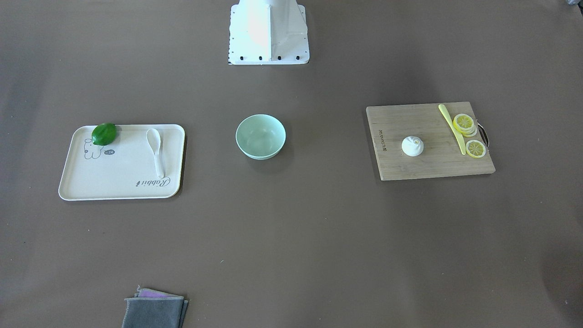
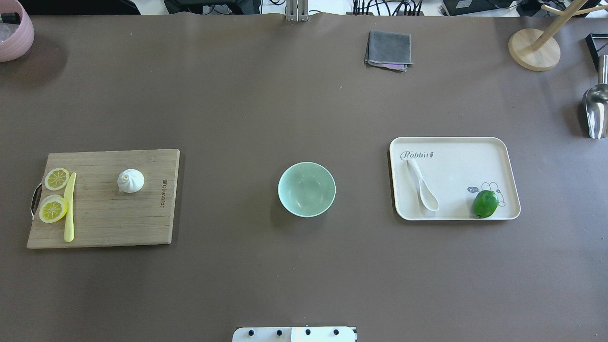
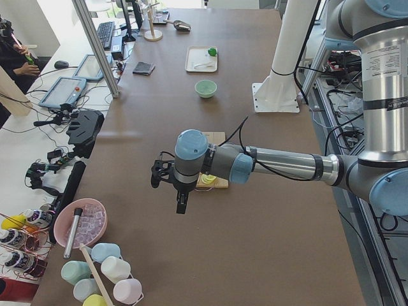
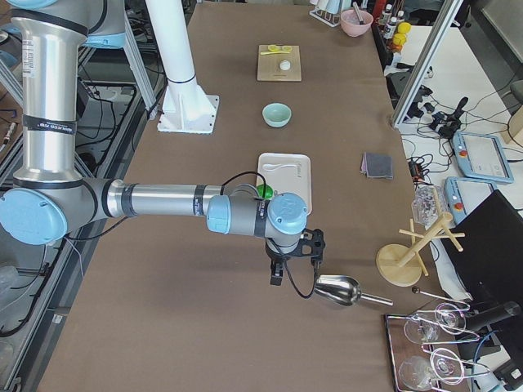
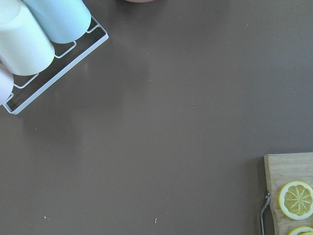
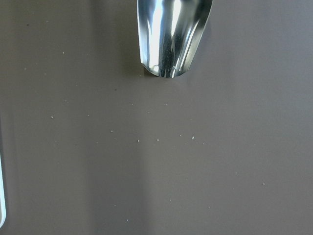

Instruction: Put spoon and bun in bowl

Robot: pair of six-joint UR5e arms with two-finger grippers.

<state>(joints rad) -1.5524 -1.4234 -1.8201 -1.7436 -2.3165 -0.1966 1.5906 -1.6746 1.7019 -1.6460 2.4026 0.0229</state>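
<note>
The pale mint-green bowl (image 2: 306,189) stands empty at the table's middle, also in the front view (image 1: 260,136). The white spoon (image 2: 422,185) lies on the cream tray (image 2: 475,152), scoop toward the robot. The white pleated bun (image 2: 130,181) sits on the wooden cutting board (image 2: 104,218). My left gripper (image 3: 169,190) shows only in the exterior left view, above the table beyond the board's end, far from the bun. My right gripper (image 4: 294,260) shows only in the exterior right view, past the tray, near a metal scoop. The right one is open; I cannot tell whether the left one is open or shut.
A yellow-green knife (image 2: 69,206) and lemon slices (image 2: 53,209) lie on the board. A green lime (image 2: 485,204) sits on the tray. A folded grey cloth (image 2: 388,49), a metal scoop (image 2: 596,107), a wooden stand (image 2: 534,47), a pink bowl (image 2: 14,31) and a cup rack (image 5: 34,44) ring the table.
</note>
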